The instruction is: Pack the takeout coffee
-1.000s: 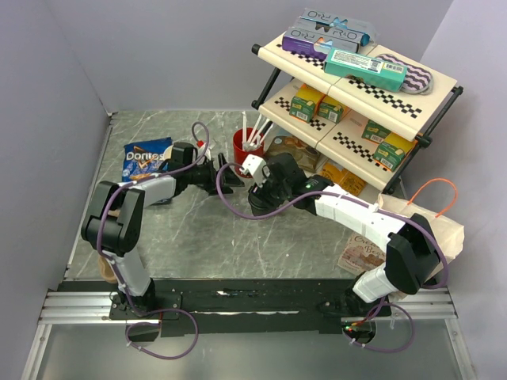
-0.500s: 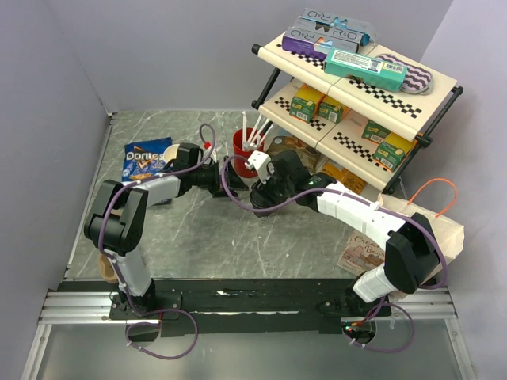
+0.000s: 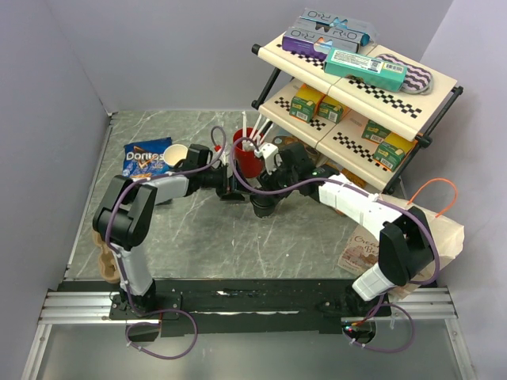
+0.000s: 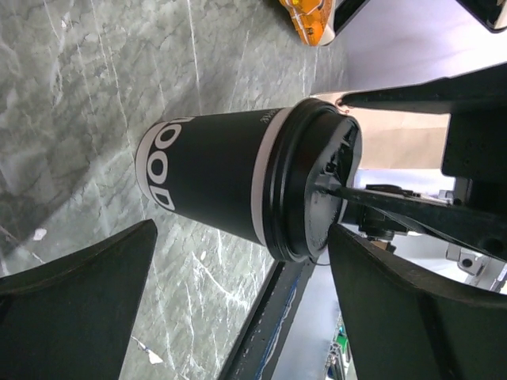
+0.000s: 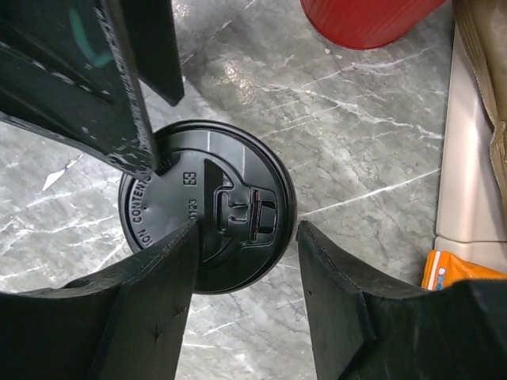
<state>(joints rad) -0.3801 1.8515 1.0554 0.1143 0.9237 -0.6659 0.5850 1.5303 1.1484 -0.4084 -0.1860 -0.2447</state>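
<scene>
Coffee stood upright on the desk, at 4 o'clock from the wide-apart left jaws. Right jaws, also apart, hung nearer, directly over its lid.

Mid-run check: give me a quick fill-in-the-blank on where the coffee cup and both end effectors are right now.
1. The coffee cup stands ___.
2. The left end effector is beside the cup with its jaws ___.
3. The right end effector is over the cup's black ___.
4. The straw cup behind it is ___.
Missing words: upright; open; lid; red.
</scene>
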